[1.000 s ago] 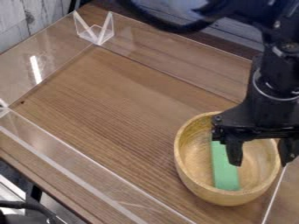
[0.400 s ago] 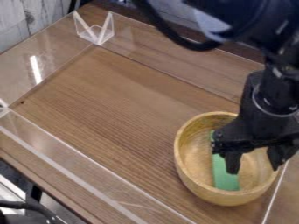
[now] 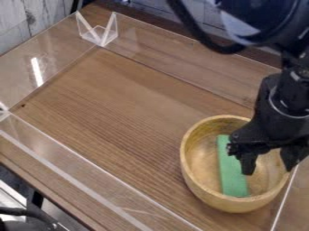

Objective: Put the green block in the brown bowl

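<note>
The brown bowl [image 3: 200, 171] sits on the wooden tabletop at the lower right. The green block [image 3: 232, 176] lies flat inside it, running from the far rim toward the near one. My gripper [image 3: 272, 159] hangs over the bowl's right half, pointing almost straight down, open. Its left finger [image 3: 251, 162] is low inside the bowl just right of the block's middle, and I cannot tell if it touches the block. The right finger sits near the bowl's right rim. Nothing is held between the fingers.
A low clear acrylic wall [image 3: 72, 171] borders the wooden tabletop [image 3: 121, 99] on the near left and back. A small clear plastic stand [image 3: 97, 30] is at the back left corner. The bowl is close to the table's right edge.
The gripper has sunk lower into the bowl and shifted slightly right, with its wrist rolled a little. The green block and the bowl have stayed where they were.
</note>
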`<state>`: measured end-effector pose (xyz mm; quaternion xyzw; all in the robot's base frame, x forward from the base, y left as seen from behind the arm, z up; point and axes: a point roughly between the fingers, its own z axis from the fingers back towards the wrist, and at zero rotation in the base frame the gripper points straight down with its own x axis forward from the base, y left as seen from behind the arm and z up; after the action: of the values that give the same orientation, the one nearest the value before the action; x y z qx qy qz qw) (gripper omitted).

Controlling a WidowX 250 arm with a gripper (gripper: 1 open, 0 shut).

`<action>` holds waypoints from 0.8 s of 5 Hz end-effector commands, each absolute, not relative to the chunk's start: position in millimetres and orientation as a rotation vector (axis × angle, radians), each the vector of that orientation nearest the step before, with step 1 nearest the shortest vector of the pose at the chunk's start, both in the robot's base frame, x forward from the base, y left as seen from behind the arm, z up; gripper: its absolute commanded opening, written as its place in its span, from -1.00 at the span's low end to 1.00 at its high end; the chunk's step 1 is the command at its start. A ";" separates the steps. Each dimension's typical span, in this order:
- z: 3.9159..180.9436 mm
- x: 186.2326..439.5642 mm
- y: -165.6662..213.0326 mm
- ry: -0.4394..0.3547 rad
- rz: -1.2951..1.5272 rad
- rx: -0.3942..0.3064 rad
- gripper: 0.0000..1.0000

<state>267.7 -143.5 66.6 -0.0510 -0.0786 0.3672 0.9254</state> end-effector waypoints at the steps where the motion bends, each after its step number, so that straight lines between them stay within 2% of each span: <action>1: 71.3 282.4 -148.7 -0.184 0.742 -0.129 1.00; 2: 64.7 289.5 -152.9 -0.177 0.720 -0.124 1.00; 3: 58.5 296.0 -155.3 -0.170 0.698 -0.119 -1.00; 4: 75.4 295.3 -155.2 -0.176 0.742 -0.155 1.00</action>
<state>284.4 -153.4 51.6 -0.0461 -0.0599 0.3560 0.9314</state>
